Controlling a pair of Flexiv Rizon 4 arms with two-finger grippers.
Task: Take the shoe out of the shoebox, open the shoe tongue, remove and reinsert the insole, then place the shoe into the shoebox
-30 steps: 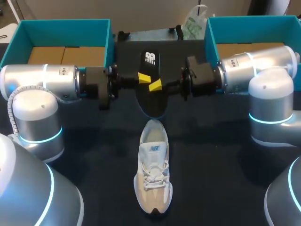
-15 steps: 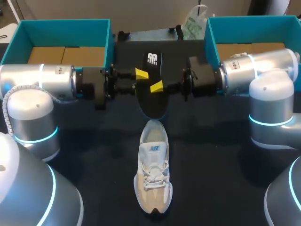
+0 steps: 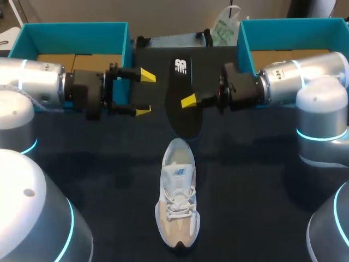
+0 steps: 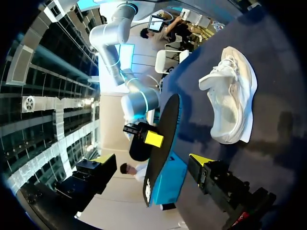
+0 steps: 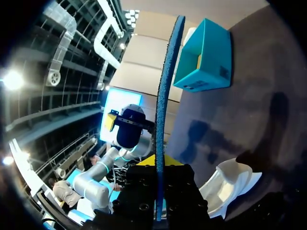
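Observation:
The black insole (image 3: pixel 184 101) hangs in the air above the table's far middle, with my right gripper (image 3: pixel 189 101) shut on its right edge. In the right wrist view the insole (image 5: pixel 163 105) runs edge-on straight out from between the fingers. My left gripper (image 3: pixel 145 94) stands open to the left of the insole, apart from it, holding nothing. From the left wrist the insole (image 4: pixel 162 148) shows edge-on ahead, and the shoe (image 4: pixel 231 93) lies to the right of it. The white shoe (image 3: pixel 177 199) lies on the dark table in front of the insole, toe towards me.
A teal shoebox half (image 3: pixel 71 38) stands at the back left behind my left arm. Another teal half (image 3: pixel 289 33) stands at the back right behind my right arm. A white bag (image 3: pixel 224 27) lies at the far edge between them.
My left gripper has opened, let go of the insole and drawn back to the left. The right gripper keeps the insole, which has shifted slightly right.

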